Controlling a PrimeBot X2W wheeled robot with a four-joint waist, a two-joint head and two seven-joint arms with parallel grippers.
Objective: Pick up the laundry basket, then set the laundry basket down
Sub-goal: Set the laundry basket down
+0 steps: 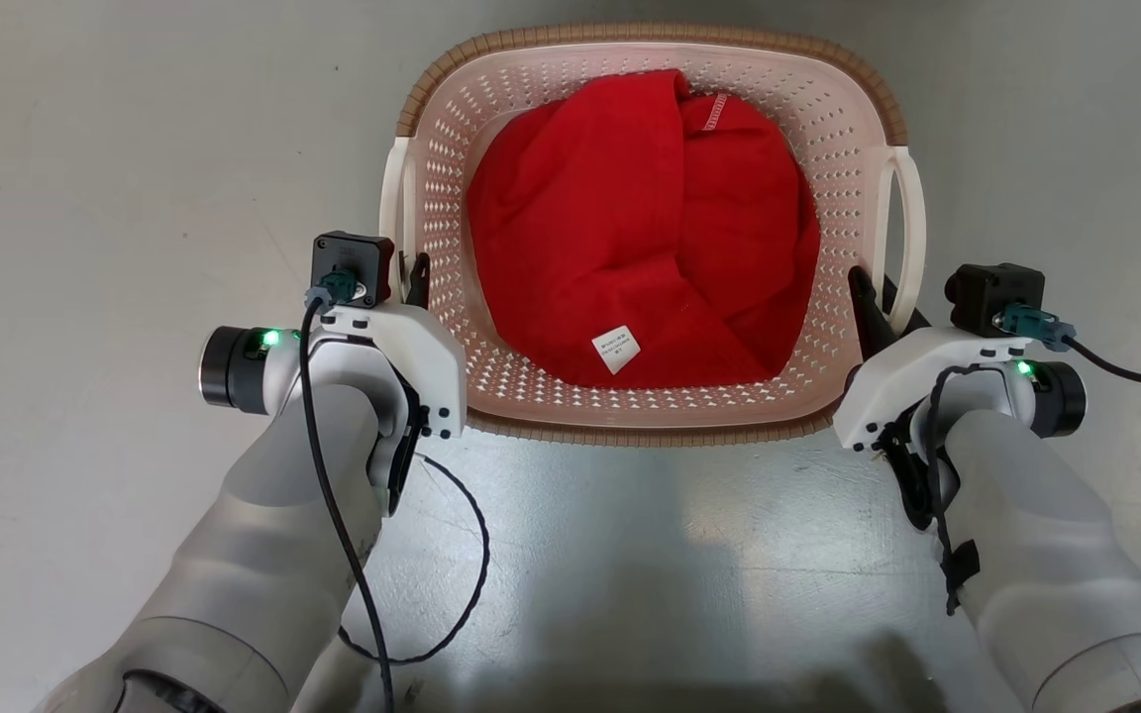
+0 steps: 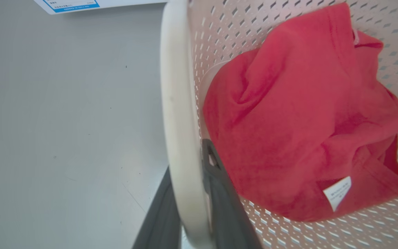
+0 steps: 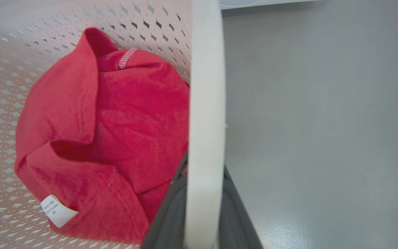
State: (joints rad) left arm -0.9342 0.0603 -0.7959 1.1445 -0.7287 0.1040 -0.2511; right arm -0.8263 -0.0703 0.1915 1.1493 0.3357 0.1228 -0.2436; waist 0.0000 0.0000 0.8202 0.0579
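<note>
Two grips are made, as I judge it. The left gripper (image 1: 416,282) is pinching the left handle (image 1: 393,203) of the laundry basket (image 1: 491,381), with one dark finger on each side of the white bar. The right gripper (image 1: 878,302) pinches the right handle (image 1: 912,228) in the same way. The basket stands directly in front of the robot, between the two arms, over the grey floor (image 1: 115,198). Inside the basket lies a red garment (image 1: 630,228) with a small white label (image 1: 616,349).

So the taking hold looks finished. Whether the lift and the setting down are completed I cannot tell.

Whether the basket is raised or rests on the floor I cannot tell, because its bottom is hidden from every view. The fingertips are mostly covered by the handles. Beyond the basket's left side, a white sheet with blue print (image 2: 71,4) is cut off, and its text is too small to read.
</note>
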